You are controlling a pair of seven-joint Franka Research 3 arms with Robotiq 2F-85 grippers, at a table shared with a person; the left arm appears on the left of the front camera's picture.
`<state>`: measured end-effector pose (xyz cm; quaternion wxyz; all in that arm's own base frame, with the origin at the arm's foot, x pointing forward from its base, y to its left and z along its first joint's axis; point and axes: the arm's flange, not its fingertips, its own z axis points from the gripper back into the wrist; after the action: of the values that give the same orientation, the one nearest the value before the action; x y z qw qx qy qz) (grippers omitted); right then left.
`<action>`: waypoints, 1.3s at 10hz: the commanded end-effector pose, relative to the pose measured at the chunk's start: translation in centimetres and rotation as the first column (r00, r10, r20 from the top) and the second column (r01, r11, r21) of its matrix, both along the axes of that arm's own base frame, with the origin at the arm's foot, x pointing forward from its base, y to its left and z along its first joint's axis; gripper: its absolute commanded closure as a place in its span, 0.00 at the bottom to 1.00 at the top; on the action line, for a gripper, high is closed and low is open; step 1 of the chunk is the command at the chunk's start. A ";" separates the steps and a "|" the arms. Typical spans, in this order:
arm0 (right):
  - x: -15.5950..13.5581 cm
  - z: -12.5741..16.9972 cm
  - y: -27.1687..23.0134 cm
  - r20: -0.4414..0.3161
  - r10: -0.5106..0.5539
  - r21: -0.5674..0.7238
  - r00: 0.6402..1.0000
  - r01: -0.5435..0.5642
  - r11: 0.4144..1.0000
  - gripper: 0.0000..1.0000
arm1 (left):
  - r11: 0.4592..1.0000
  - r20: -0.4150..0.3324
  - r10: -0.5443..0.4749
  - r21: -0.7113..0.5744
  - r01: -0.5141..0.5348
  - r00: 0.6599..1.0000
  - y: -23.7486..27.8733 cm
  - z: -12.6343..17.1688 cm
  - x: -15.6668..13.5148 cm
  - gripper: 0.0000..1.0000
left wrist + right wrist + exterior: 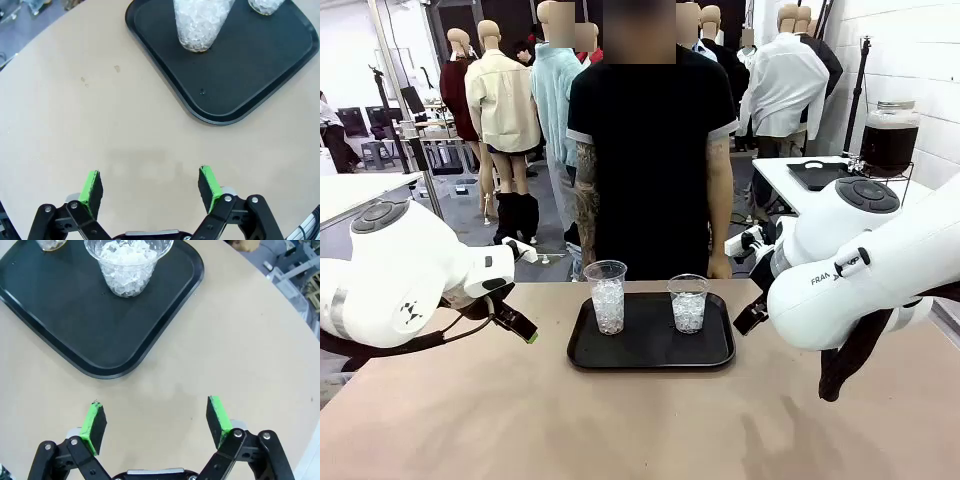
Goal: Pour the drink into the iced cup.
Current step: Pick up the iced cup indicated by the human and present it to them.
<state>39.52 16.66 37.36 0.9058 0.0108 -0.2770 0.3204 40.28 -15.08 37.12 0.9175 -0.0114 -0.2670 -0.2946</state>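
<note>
Two clear iced cups stand on a black tray mid-table: a taller one on the left and a shorter one on the right. The drink, dark brown, sits in a glass dispenser jar on a side table at the back right. My left gripper hovers left of the tray, my right gripper right of it. In the left wrist view my left gripper is open and empty above bare table, short of the tray and cup. My right gripper is likewise open, near the tray and cup.
A person in a black shirt stands at the far edge just behind the tray, arms down. The white side table at the back right also holds a dark flat tray. Bare tabletop stretches in front of the black tray.
</note>
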 end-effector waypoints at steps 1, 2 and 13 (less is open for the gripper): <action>0.0 0.0 0.0 0.000 0.000 0.000 1.000 0.000 1.000 0.00 | 1.000 0.000 0.000 0.000 0.000 1.000 0.0 0.0 0.0 0.00; 0.0 0.0 0.0 0.000 0.000 0.000 1.000 0.000 1.000 0.00 | 1.000 0.000 0.000 0.000 0.000 1.000 0.0 0.0 0.0 0.00; 0.0 0.0 0.0 0.000 0.000 0.000 1.000 0.000 1.000 0.00 | 1.000 0.000 0.000 0.000 0.000 1.000 0.0 0.0 0.0 0.00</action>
<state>39.52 16.66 37.36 0.9057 0.0106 -0.2770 0.3206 40.23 -15.20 37.12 0.9171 -0.0114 -0.2670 -0.2959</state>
